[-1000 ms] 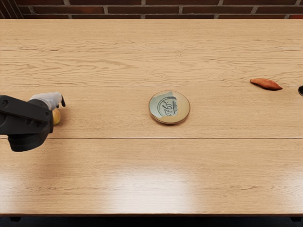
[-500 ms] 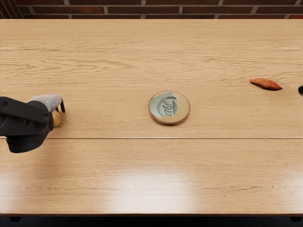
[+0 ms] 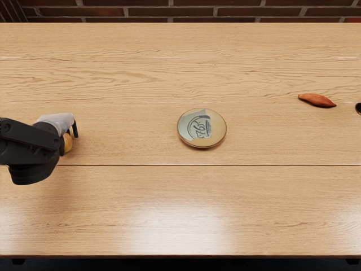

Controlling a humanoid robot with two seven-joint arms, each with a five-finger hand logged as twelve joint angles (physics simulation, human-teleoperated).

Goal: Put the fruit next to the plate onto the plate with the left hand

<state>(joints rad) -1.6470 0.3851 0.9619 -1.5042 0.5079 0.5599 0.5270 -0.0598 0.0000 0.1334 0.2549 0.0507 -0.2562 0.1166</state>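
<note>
One left hand [image 3: 56, 123] palm-down over yellow fruit [image 3: 68, 143], grip unclear; plate [image 3: 217, 139] well apart rightward

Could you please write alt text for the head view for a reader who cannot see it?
The left robot hand is over a small yellow round fruit at the left edge of a light wooden table, well apart from the round patterned plate at centre. A reddish-orange elongated item lies far right, near a small dark shape at the picture's edge.
</note>
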